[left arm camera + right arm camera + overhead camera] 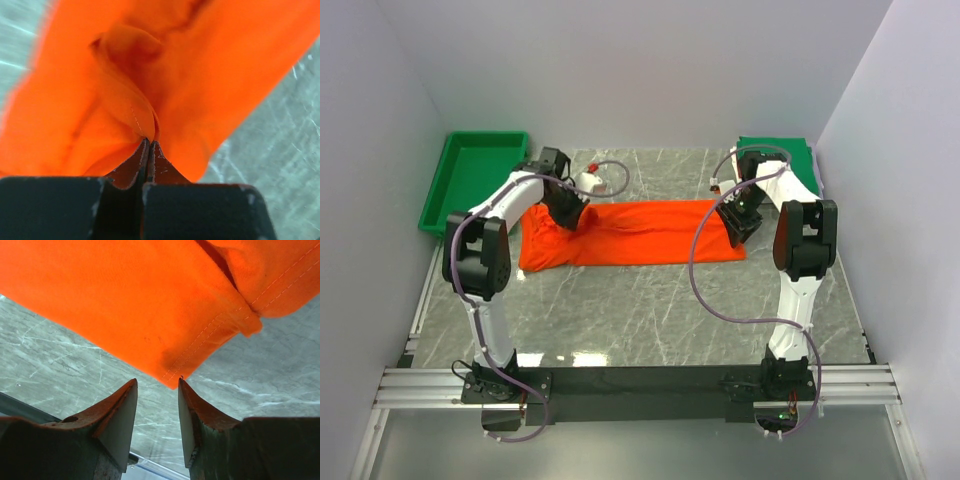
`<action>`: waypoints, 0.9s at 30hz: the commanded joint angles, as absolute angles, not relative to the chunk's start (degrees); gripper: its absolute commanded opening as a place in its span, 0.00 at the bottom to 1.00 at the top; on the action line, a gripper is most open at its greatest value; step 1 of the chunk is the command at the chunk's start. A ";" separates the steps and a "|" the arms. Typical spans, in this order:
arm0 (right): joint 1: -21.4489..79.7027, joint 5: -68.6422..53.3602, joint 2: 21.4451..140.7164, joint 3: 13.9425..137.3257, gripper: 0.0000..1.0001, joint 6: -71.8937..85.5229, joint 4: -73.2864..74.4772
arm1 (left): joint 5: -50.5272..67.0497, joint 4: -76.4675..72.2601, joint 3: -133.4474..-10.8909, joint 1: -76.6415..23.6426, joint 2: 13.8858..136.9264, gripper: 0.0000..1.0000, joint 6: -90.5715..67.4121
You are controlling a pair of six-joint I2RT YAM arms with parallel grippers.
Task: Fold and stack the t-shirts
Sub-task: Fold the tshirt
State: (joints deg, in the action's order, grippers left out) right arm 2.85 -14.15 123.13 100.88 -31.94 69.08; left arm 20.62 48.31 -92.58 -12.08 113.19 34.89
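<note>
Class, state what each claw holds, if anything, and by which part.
Left claw pinches a bunched fold of the bright orange-red cloth t-shirt, near its left end. Right claw is open, holding nothing.

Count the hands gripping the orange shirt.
1: the left hand, pinching the left end of the orange shirt. The right hand is open by the opposite corner.
</note>
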 commanded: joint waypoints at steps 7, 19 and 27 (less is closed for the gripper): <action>3.78 -18.10 125.33 109.59 0.45 -31.56 70.93 | 21.95 48.69 -84.55 -12.40 111.63 0.38 33.92; 5.45 -20.74 128.32 116.89 0.42 -29.09 71.19 | 32.53 45.45 -91.31 -8.79 108.63 0.36 26.82; 6.33 -20.39 130.69 117.77 0.38 -26.72 69.00 | 32.00 40.44 -94.66 -11.16 116.98 0.23 21.27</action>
